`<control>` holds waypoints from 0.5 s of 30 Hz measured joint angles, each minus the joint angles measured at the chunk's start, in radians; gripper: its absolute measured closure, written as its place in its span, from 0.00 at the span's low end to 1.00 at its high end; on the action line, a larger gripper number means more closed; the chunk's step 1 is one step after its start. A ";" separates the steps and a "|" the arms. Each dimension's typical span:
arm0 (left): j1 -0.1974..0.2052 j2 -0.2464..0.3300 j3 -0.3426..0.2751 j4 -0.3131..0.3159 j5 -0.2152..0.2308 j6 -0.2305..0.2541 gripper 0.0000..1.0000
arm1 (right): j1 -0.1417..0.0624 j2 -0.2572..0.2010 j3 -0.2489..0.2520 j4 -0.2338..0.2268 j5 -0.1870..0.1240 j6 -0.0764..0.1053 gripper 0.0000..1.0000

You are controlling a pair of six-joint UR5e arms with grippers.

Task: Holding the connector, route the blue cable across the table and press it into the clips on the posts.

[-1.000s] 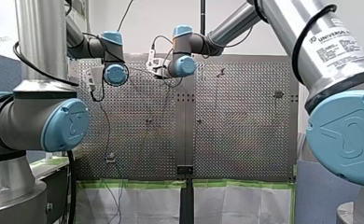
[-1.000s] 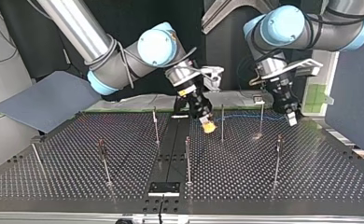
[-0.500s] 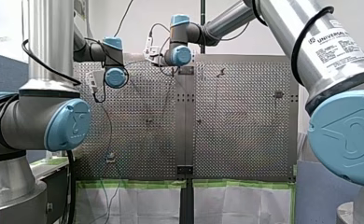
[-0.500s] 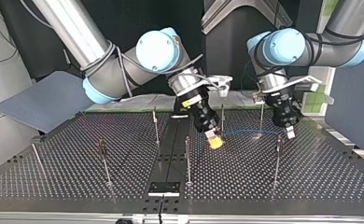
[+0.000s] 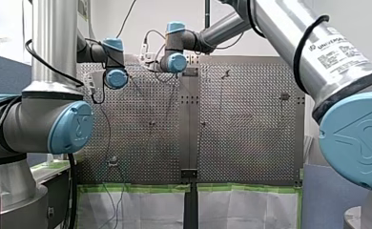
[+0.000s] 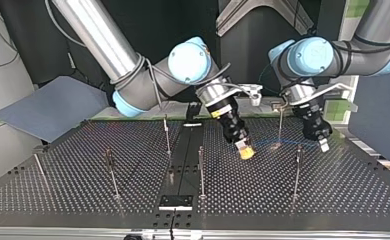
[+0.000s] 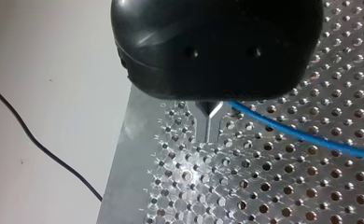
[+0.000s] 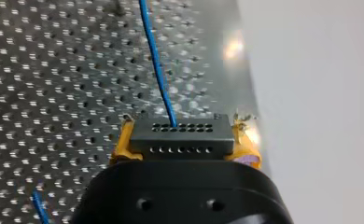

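Ideally my right gripper (image 6: 245, 150), clamping the dark rectangular connector (image 8: 180, 137), pulls the thin blue cable (image 8: 157, 70) taut from my left gripper (image 6: 324, 145), fingers together, at its top-view three o'clock

connector (image 8: 180, 136) in right hand (image 8: 185, 147), cable (image 8: 157, 70) ahead

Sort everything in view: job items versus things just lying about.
Job:
blue cable
connector, held in my right gripper
my left gripper
posts

Lying about:
grey sheet beside the table
black plate at the table's edge
black wire off the table
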 joint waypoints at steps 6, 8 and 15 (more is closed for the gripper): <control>0.018 -0.004 0.002 0.011 0.057 -0.022 1.00 | -0.005 0.014 -0.004 -0.001 0.002 0.000 1.00; 0.021 -0.004 0.001 0.004 0.072 -0.027 1.00 | -0.006 0.015 -0.010 -0.001 0.001 0.001 1.00; 0.023 -0.004 -0.002 -0.038 0.058 -0.026 1.00 | -0.008 0.016 -0.023 0.002 0.001 0.006 1.00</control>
